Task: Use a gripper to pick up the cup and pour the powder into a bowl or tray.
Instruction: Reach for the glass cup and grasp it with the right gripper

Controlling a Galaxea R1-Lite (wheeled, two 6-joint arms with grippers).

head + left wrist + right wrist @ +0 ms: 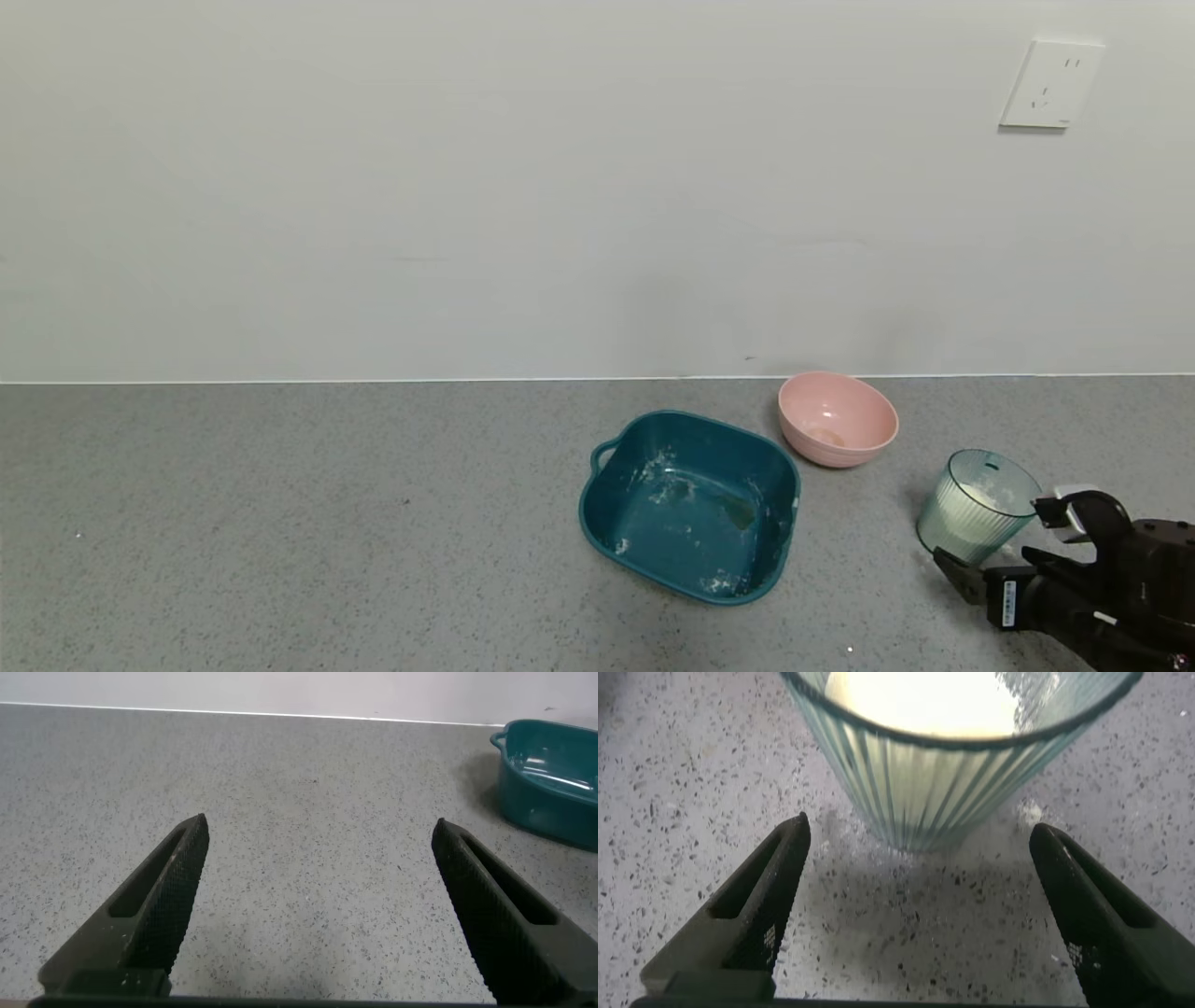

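Note:
The ribbed pale green cup (962,530) stands upright on the grey counter at the right, with white powder (982,499) inside. My right gripper (999,539) is open just in front of it, one finger on each side of its base, not touching. In the right wrist view the cup (943,775) with its powder (920,700) sits just beyond the open right gripper (917,835). The pink bowl (837,418) is behind and to the left of the cup. My left gripper (320,835) is open and empty over bare counter, out of the head view.
A dark teal tray (597,523) with a handle and white powder smears sits left of the bowl; its corner shows in the left wrist view (551,784). A wall with a socket (1050,84) backs the counter. A little powder lies spilled by the cup's base (1029,812).

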